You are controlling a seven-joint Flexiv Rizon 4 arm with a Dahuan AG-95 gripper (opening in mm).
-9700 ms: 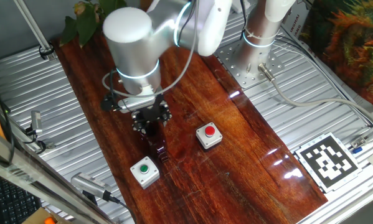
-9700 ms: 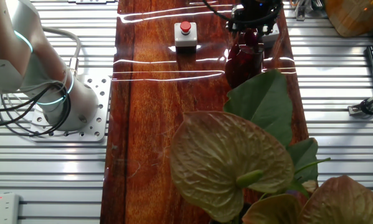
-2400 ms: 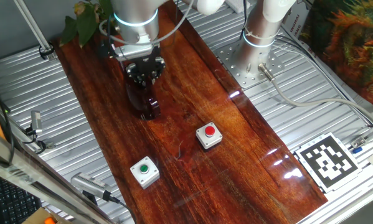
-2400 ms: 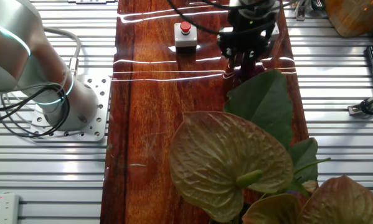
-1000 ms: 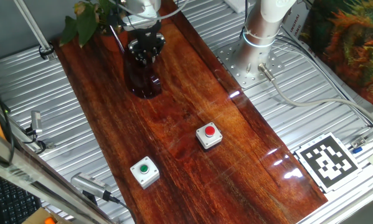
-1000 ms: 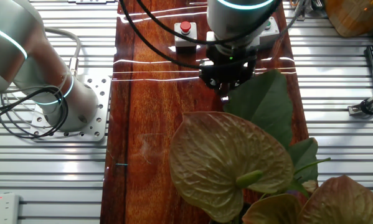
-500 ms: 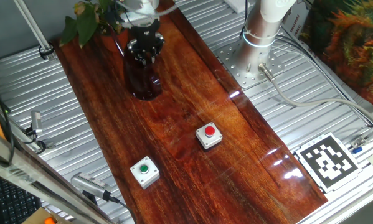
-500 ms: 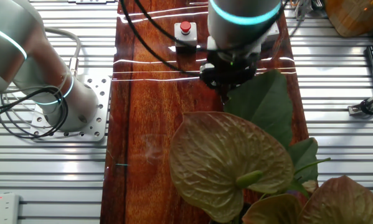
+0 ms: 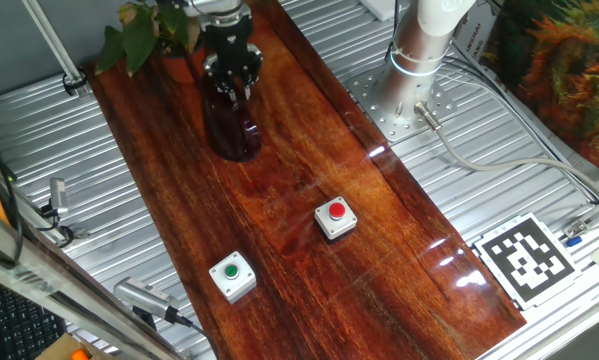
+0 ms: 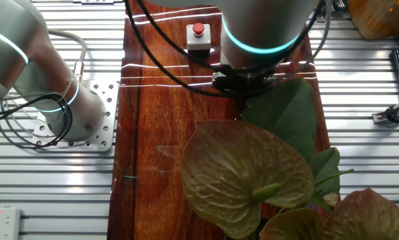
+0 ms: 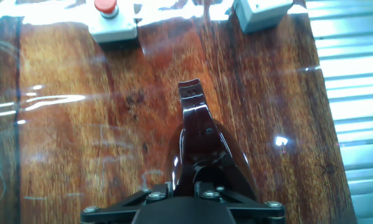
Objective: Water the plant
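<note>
My gripper (image 9: 230, 80) is shut on the neck of a dark red translucent vessel (image 9: 233, 128), which hangs upright at the far end of the wooden table. In the hand view the gripper (image 11: 185, 186) sits at the bottom edge, with the vessel (image 11: 202, 140) running down from it and its spout pointing away. The plant (image 9: 131, 32), with green and yellowish leaves, stands just left of and behind the gripper. Its pot is mostly hidden. In the other fixed view its broad leaves (image 10: 246, 170) fill the foreground and hide the vessel below my wrist (image 10: 259, 30).
A red button box (image 9: 335, 218) and a green button box (image 9: 232, 276) sit on the wooden board (image 9: 309, 150) nearer the front; both show in the hand view, the red one (image 11: 111, 18) at the top. The arm base (image 9: 419, 60) stands at the right. A marker tag (image 9: 527, 258) lies at the front right.
My gripper carried the vessel from beside the green button box to the far end next to the plant. On the way it rose, still gripping the vessel.
</note>
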